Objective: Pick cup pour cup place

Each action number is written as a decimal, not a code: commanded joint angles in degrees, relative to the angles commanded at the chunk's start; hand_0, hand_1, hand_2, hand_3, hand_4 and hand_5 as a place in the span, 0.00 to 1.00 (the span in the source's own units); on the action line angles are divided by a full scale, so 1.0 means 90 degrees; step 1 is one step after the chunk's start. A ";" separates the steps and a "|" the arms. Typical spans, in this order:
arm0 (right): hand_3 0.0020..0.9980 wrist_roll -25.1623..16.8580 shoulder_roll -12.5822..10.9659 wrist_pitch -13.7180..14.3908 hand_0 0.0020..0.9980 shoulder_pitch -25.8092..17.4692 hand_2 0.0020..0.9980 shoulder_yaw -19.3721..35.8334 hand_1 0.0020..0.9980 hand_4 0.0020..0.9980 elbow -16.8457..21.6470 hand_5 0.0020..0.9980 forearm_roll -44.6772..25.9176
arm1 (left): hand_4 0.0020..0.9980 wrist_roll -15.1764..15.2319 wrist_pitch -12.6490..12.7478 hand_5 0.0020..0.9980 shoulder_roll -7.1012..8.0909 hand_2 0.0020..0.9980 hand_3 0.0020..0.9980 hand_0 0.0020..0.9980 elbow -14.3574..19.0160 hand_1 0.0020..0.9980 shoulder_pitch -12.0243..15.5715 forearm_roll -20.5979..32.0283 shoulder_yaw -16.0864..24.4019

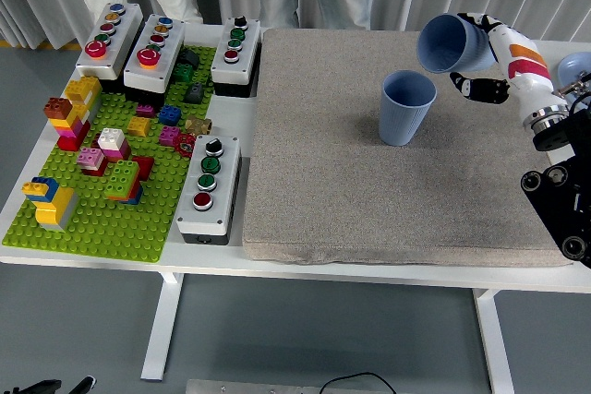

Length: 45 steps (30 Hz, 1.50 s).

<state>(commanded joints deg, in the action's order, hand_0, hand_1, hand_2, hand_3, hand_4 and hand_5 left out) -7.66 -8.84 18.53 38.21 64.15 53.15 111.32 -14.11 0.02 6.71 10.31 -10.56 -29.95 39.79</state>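
Your right hand (480, 53) is wrapped around the held blue cup (448, 43), fingers closed on its body, and it carries that cup tipped over on its side with the open mouth facing away from the hand, toward the middle of the grey mat (323, 191). The second blue cup (406, 108) stands upright on the mat just below and a little beyond the tilted mouth, clear of the hand and not touching the held cup. So the pick looks done and you are in the pouring step: the held cup is lifted, leaned and lined up near the standing one, though its mouth seems slightly off to the hand's side of the target rim; nothing can be seen flowing, so you cannot tell whether anything is coming out. What is left, as far as this shows, is to finish the tip over the standing cup, bring the held cup upright and set it down on the worktop (277, 274). Your left hand is mostly out of view
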 joint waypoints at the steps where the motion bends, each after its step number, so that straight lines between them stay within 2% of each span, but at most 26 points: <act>1: 0.70 0.0016 0.0002 0.0024 0.85 -0.0001 0.68 -0.0017 0.74 0.71 0.0010 0.09 0.0012 | 0.53 0.0001 0.0000 0.91 0.0002 0.83 0.66 0.77 0.0000 0.81 -0.0002 0.0009 -0.0003; 22: 0.69 0.0019 0.0015 0.0170 0.86 -0.0039 0.68 -0.0168 0.74 0.70 0.0068 0.08 0.0025 | 0.53 0.0001 0.0000 0.90 -0.0002 0.83 0.66 0.77 0.0000 0.81 -0.0011 0.0000 0.0013; 29: 0.69 -0.0029 -0.0053 0.0191 0.86 -0.0019 0.68 -0.0221 0.74 0.71 0.0081 0.10 0.0066 | 0.53 0.0006 -0.0001 0.90 -0.0002 0.83 0.66 0.77 0.0000 0.81 -0.0025 0.0015 -0.0002; 37: 0.69 -0.0005 -0.0245 0.0217 0.87 0.0050 0.68 -0.0482 0.74 0.71 0.0151 0.09 0.0154 | 0.53 0.0003 0.0000 0.90 0.0005 0.83 0.67 0.77 0.0000 0.81 -0.0021 0.0008 0.0018; 45: 0.69 0.0041 -0.0239 0.0249 0.86 0.0030 0.68 -0.0555 0.74 0.71 0.0186 0.09 0.0226 | 0.53 0.0002 0.0002 0.90 0.0004 0.83 0.67 0.77 0.0000 0.81 -0.0006 0.0001 0.0024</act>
<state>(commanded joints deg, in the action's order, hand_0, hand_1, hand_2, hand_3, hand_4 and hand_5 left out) -7.29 -10.99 20.77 38.48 59.15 54.83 113.36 -14.09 0.04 6.75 10.31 -10.62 -29.95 40.00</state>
